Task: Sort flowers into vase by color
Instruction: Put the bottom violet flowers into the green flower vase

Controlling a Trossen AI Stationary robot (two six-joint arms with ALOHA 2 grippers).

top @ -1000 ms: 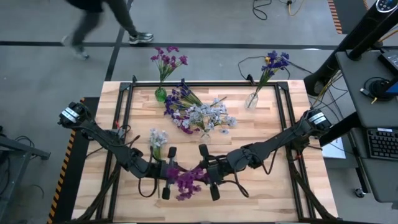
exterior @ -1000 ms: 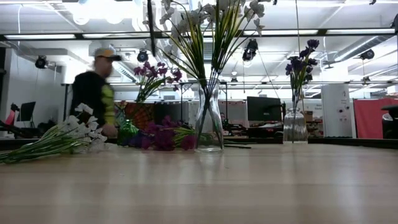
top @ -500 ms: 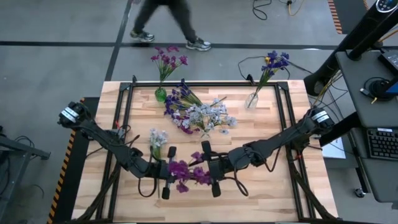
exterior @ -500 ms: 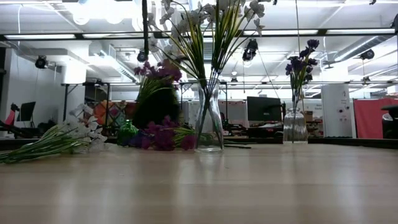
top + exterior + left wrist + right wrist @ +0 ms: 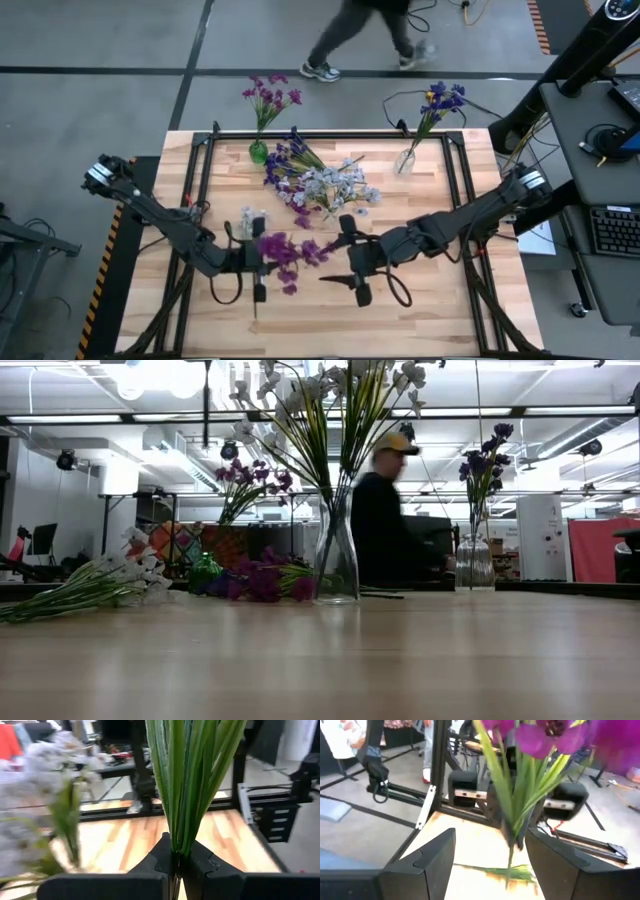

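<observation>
My left gripper [image 5: 258,268] is shut on a magenta-purple spray [image 5: 286,250] over the table's near middle. My right gripper [image 5: 357,272] stands open just right of it, nothing between its fingers [image 5: 436,861]; the spray [image 5: 546,735] shows in front of it. A green vase [image 5: 258,152] with magenta flowers stands at the far edge. A clear vase [image 5: 404,160] with blue-violet flowers stands far right. The middle clear vase [image 5: 336,565] holds white-lavender flowers [image 5: 335,185]. Blue-violet sprays [image 5: 285,160] and a white spray [image 5: 252,220] lie on the table. My left gripper pinches the spray's bundled green stems [image 5: 178,842] between its two fingers, below the leaves. The fingers come roughly level from the table's left. The spray stands about upright above the fingers, blossoms up; whether its thin lower end touches the table, I cannot tell.
The white spray's green stems lie on the wood in front of my right gripper. A black metal frame [image 5: 330,135] runs around the table. A person [image 5: 385,530] walks past beyond the far edge.
The magenta spray has gone left and toward the far edge with my left gripper, now standing upright. My right gripper has let go of it and drawn off toward the right edge. The person has walked rightward behind the table.
</observation>
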